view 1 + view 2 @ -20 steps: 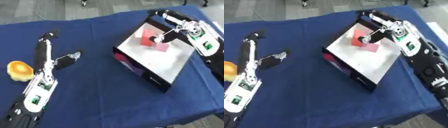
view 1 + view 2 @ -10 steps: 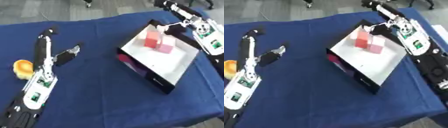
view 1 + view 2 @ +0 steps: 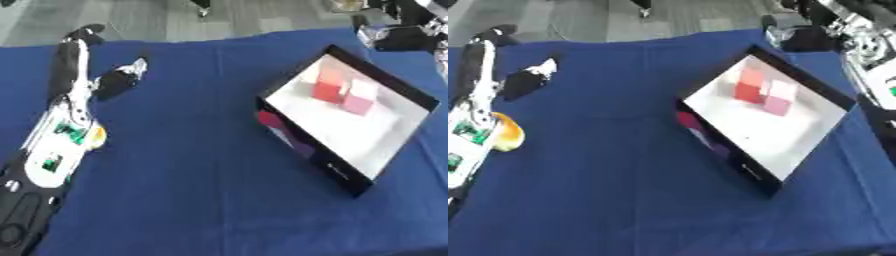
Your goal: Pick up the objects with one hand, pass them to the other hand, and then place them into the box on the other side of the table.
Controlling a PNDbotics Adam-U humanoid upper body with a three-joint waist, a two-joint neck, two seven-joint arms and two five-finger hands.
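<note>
A black box (image 3: 302, 136) with a white floor lies tilted at the right of the blue table. Inside it a red cube (image 3: 328, 91) and a pink cube (image 3: 359, 103) sit side by side near the far wall. My right hand (image 3: 395, 36) hovers beyond the box's far corner at the top right, blurred and apart from the cubes. At the far left my left hand (image 3: 70, 65) hovers open, fingers pointing away and thumb spread, holding nothing. A yellow-orange object (image 3: 507, 134) rests on the cloth, half hidden by my left forearm.
The blue cloth (image 3: 192, 165) covers the table from the left arm to the box. Grey floor and dark chair legs show past the far edge. The table's far edge runs close behind the box.
My right hand has pulled up and back out of the box, leaving the red cube beside the pink one. The camera has shifted, and the left hand has moved up and across.
</note>
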